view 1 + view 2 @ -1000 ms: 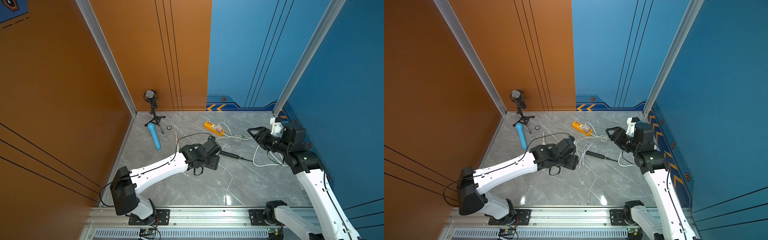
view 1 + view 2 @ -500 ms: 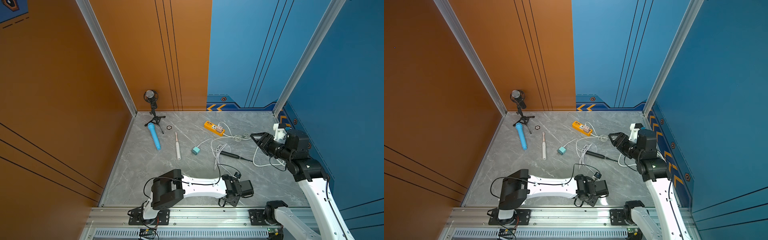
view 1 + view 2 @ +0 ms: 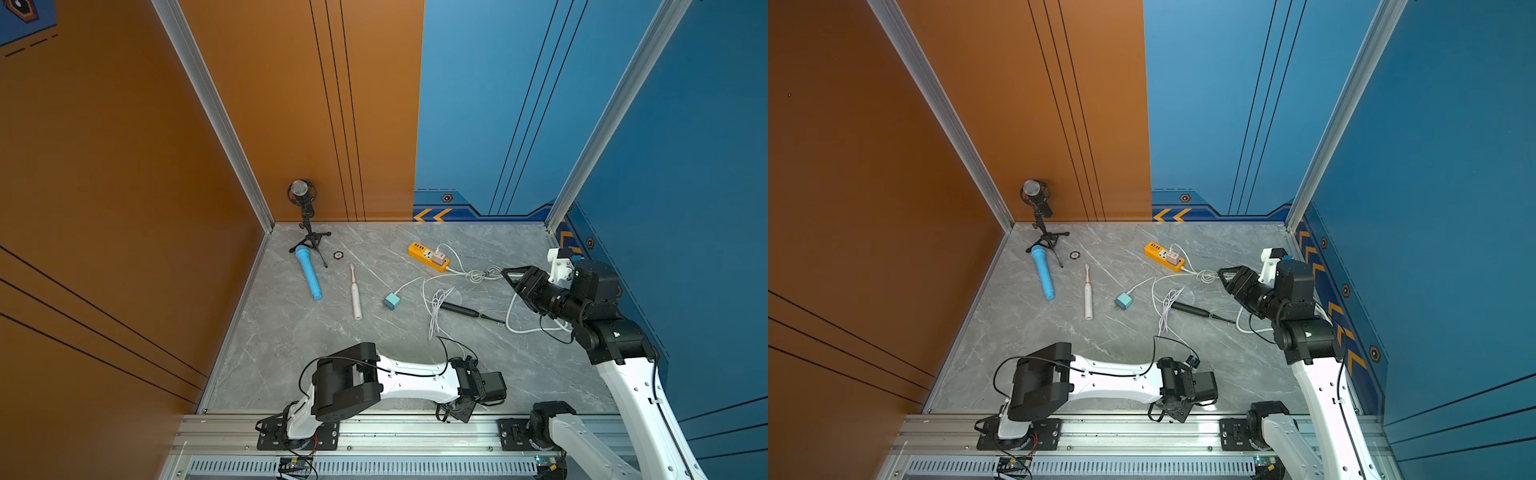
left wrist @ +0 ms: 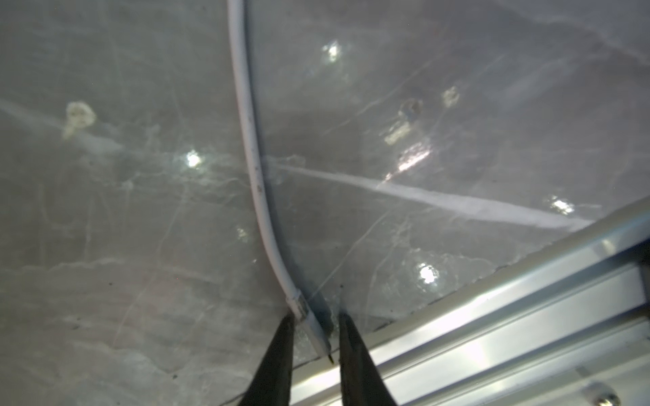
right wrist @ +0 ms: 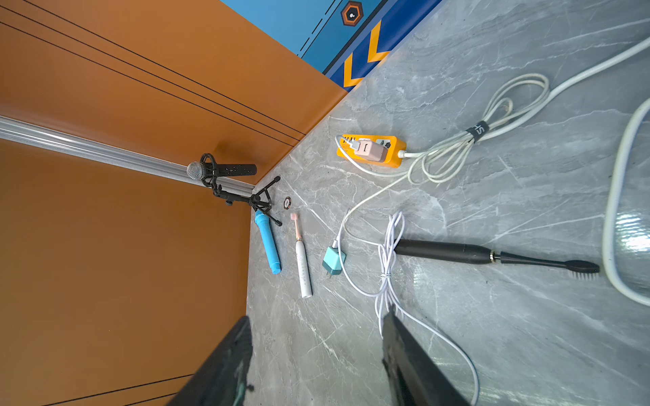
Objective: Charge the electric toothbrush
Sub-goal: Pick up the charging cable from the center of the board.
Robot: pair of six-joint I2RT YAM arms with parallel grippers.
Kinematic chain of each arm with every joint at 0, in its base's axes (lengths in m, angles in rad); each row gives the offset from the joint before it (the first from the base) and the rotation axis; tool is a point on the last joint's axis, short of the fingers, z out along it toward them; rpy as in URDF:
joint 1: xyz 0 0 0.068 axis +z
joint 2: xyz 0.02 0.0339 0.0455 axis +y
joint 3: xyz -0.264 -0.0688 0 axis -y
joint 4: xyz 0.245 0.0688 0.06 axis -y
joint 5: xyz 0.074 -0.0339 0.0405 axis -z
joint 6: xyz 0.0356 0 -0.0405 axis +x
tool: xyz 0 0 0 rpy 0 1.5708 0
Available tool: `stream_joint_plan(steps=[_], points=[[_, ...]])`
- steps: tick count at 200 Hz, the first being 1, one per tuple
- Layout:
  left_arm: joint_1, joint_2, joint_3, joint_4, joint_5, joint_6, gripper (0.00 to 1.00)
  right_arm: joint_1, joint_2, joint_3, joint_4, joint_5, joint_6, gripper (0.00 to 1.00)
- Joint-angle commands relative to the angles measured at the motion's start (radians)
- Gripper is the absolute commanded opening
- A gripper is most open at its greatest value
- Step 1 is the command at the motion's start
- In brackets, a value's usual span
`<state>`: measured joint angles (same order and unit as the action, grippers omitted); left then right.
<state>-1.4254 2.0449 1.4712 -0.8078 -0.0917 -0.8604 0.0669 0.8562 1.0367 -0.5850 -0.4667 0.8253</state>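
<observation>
A white electric toothbrush with a pink head lies left of centre. A black one lies to its right beside a bundled thin white charging cable. My left gripper points down at the table's front edge. Its fingers stand close on either side of that cable's plug end, with a thin gap still showing on one side. My right gripper hovers open and empty at the right. An orange power strip holds a pink adapter.
A teal plug adapter lies between the two toothbrushes. A blue microphone, a black microphone on a tripod and a small ring sit at the back left. Thick white cable loops lie under the right arm. An aluminium rail borders the front.
My left arm has swung from the middle of the table back to the front edge, and its jaws have narrowed round the cable end. The right arm drew back slightly.
</observation>
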Motion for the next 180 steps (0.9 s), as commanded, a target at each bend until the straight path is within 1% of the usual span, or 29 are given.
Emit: stream_joint_plan(steps=[1,11,22,36,52,72,85,96,103,114,126,132,143,149,160,170,180], points=[[-0.003,0.003,-0.027,-0.047,0.001,0.001,0.09,-0.006,0.001,-0.01,-0.017,-0.006,-0.021,0.61],[-0.004,-0.001,-0.026,-0.047,-0.008,0.005,0.0,-0.006,0.004,-0.007,-0.016,-0.008,-0.02,0.61],[0.002,-0.012,-0.031,-0.047,-0.021,0.013,0.0,-0.007,0.005,-0.004,-0.016,-0.01,-0.018,0.61],[0.019,-0.05,-0.045,-0.047,-0.068,0.046,0.0,-0.007,0.009,0.003,-0.016,-0.015,-0.01,0.61],[0.056,-0.146,-0.084,-0.047,-0.197,0.134,0.0,-0.009,0.02,0.016,-0.016,-0.032,0.002,0.61],[0.134,-0.309,-0.121,-0.046,-0.375,0.334,0.0,-0.01,0.047,0.045,-0.012,-0.078,0.013,0.61],[0.185,-0.406,-0.123,-0.038,-0.506,0.502,0.0,-0.01,0.07,0.068,-0.011,-0.118,0.019,0.61],[0.228,-0.456,-0.105,-0.02,-0.617,0.659,0.0,-0.009,0.088,0.085,-0.005,-0.152,0.024,0.61],[0.26,-0.474,-0.089,0.003,-0.722,0.75,0.0,-0.009,0.097,0.093,-0.001,-0.167,0.028,0.61],[0.322,-0.5,-0.079,0.076,-0.789,0.899,0.0,-0.004,0.105,0.104,0.012,-0.186,0.031,0.61],[0.396,-0.53,-0.084,0.185,-0.795,1.031,0.0,0.004,0.109,0.114,0.027,-0.192,0.028,0.62],[0.433,-0.55,-0.097,0.252,-0.766,1.094,0.0,0.01,0.111,0.114,0.039,-0.198,0.028,0.62],[0.486,-0.594,-0.126,0.35,-0.646,1.219,0.0,0.021,0.122,0.114,0.076,-0.241,0.034,0.62],[0.506,-0.623,-0.151,0.411,-0.548,1.296,0.0,0.027,0.129,0.115,0.097,-0.275,0.043,0.62],[0.525,-0.667,-0.193,0.508,-0.443,1.441,0.0,0.04,0.156,0.126,0.119,-0.333,0.054,0.62],[0.529,-0.691,-0.213,0.575,-0.397,1.574,0.0,0.06,0.181,0.142,0.121,-0.368,0.05,0.62],[0.528,-0.703,-0.207,0.602,-0.36,1.669,0.0,0.081,0.204,0.158,0.127,-0.389,0.042,0.62]])
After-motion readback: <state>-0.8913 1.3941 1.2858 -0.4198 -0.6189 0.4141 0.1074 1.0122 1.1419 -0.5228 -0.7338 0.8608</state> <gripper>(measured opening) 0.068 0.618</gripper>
